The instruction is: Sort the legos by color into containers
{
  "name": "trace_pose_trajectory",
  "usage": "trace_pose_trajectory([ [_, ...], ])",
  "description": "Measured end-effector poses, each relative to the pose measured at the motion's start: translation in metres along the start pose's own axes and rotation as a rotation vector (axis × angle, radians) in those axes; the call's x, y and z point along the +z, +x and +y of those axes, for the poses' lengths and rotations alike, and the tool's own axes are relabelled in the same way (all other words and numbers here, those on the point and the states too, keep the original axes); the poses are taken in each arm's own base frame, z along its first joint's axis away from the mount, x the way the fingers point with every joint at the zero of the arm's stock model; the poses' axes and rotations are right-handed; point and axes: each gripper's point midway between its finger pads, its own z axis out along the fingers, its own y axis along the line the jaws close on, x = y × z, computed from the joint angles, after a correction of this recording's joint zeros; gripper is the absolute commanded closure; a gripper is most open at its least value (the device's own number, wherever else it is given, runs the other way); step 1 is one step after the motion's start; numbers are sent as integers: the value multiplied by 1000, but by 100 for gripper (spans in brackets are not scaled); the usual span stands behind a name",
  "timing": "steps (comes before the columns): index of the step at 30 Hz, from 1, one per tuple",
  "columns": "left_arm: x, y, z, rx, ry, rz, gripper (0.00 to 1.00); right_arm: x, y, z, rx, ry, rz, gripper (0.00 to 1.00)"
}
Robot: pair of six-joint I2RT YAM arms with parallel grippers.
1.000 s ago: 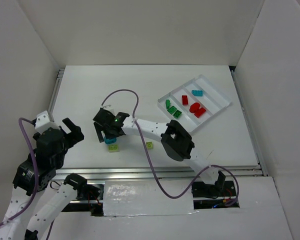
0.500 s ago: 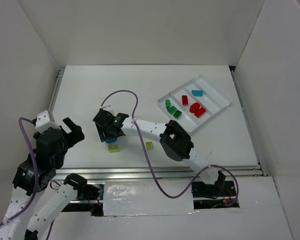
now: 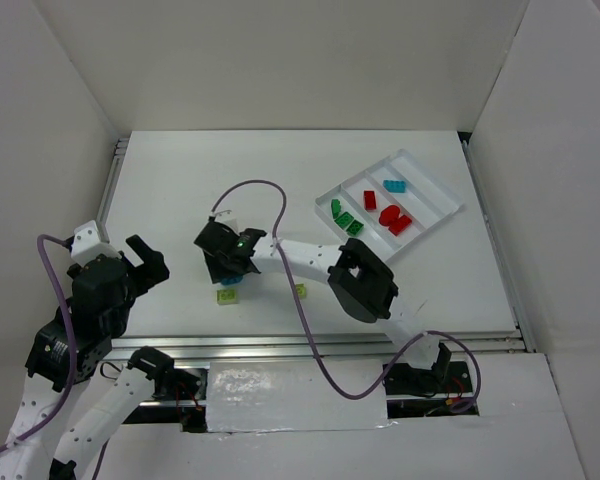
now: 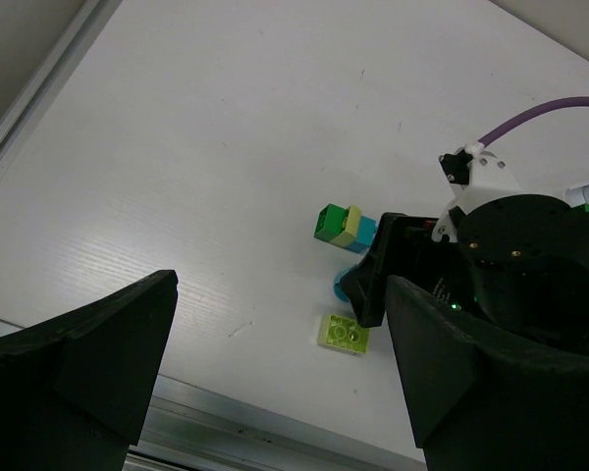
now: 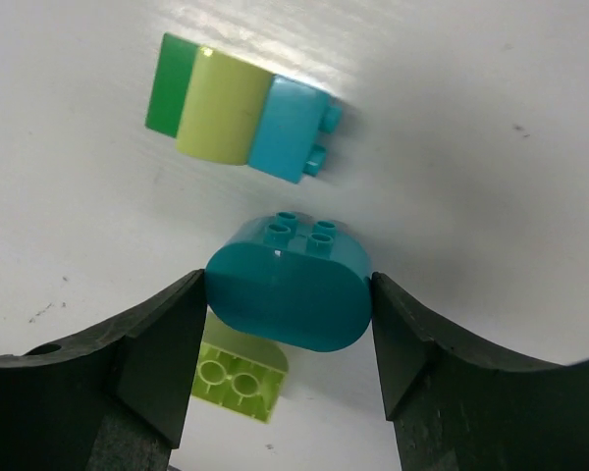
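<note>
Right wrist view: right fingers (image 5: 157,363) pinch a rounded teal brick (image 5: 287,299) by its two curved ends. It is glossy plastic with an oval outline and four small studs on the upper face. I can't tell whether it sits on the table (image 5: 491,147) or hangs just off it. A lime brick (image 5: 238,378) pokes out under its lower edge, mostly in view. Two hollow round sockets and one square corner show. Just above, apart from the teal piece, lies a joined row (image 5: 238,120): a flat green slab, a rounded lime middle, and a cyan block with two studs sticking out sideways.

Top view: the right wrist housing covers most of this cluster, so only a sliver of cyan and the lime brick show beneath it. A small lime piece (image 3: 299,290) lies alone near the right forearm, too small for me to read its shape. The white tray (image 3: 432,196) stands well apart at far right, angled. Green, red and cyan bricks lie grouped by colour in it, though I can't make out the dividers well enough to count.

Left fingers (image 4: 88,363) are spread wide and empty, matte black, and cut off by the frame's bottom edge.
</note>
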Motion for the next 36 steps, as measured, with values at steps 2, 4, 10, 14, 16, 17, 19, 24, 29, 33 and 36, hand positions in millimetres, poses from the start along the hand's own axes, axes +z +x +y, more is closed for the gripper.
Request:
trace_pose_trajectory([
  [2,0,0,0,0,0,0,0,-4,-2,-8,6,15,-4,55],
  [4,0,0,0,0,1,0,0,-7,-9,-19,22,31,-13,57],
  [10,0,-1,-1,-4,5,-4,0,-38,-21,-93,111,108,-26,57],
  [14,0,-1,-2,-4,7,-2,0,-74,-57,-160,239,156,-105,57],
  [16,0,-1,-2,-4,7,-3,0,-93,-84,-203,321,193,-175,58],
  [17,0,-1,-2,-4,8,-3,1,-104,-97,-226,363,217,-215,58],
  [19,0,-1,-2,-5,7,-4,0,-124,-120,-278,451,279,-285,58],
  [24,0,-2,-1,-7,5,-6,0,-149,-144,-401,646,463,-372,58],
  [29,0,-2,-2,-4,11,-7,1,-143,-125,-504,806,625,-336,58],
  [33,0,-3,-5,8,27,-7,1,-126,-103,-547,875,693,-265,57],
  [36,0,-3,-6,7,35,-7,0,-115,-90,-563,901,715,-220,54],
])
